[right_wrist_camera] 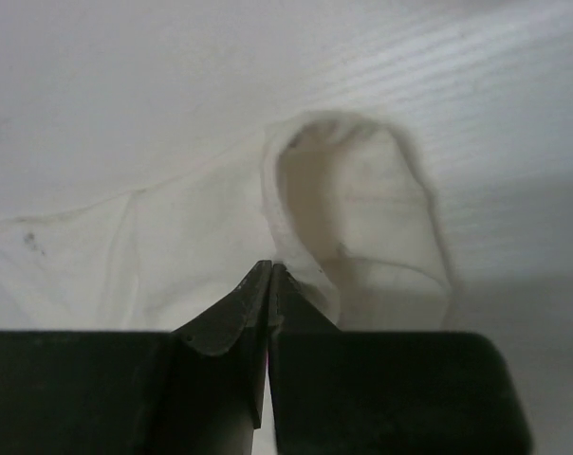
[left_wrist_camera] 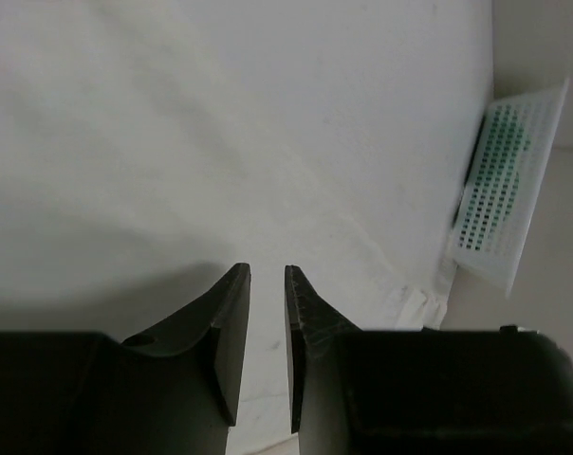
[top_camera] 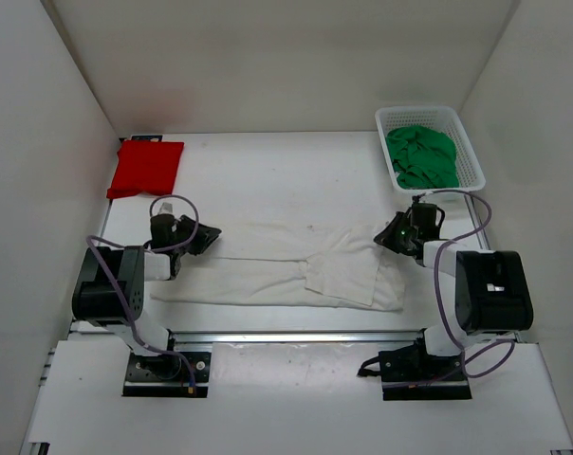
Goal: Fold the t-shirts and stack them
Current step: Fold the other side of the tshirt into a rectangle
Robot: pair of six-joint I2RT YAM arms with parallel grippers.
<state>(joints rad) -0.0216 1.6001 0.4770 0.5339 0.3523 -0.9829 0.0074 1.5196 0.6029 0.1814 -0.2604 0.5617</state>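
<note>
One white t-shirt (top_camera: 268, 275) lies flat, creased; right hand (right_wrist_camera: 270, 268) pinches its hem, left hand (left_wrist_camera: 266, 269) narrowly parted.

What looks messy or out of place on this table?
The green t-shirt lies bunched up in the white basket, unlike the neatly folded red t-shirt. The white t-shirt lies half-folded and rumpled, with a few small dark specks.

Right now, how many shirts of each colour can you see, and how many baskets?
red shirt: 1
white shirt: 1
green shirt: 1
basket: 1
Total: 4 things
</note>
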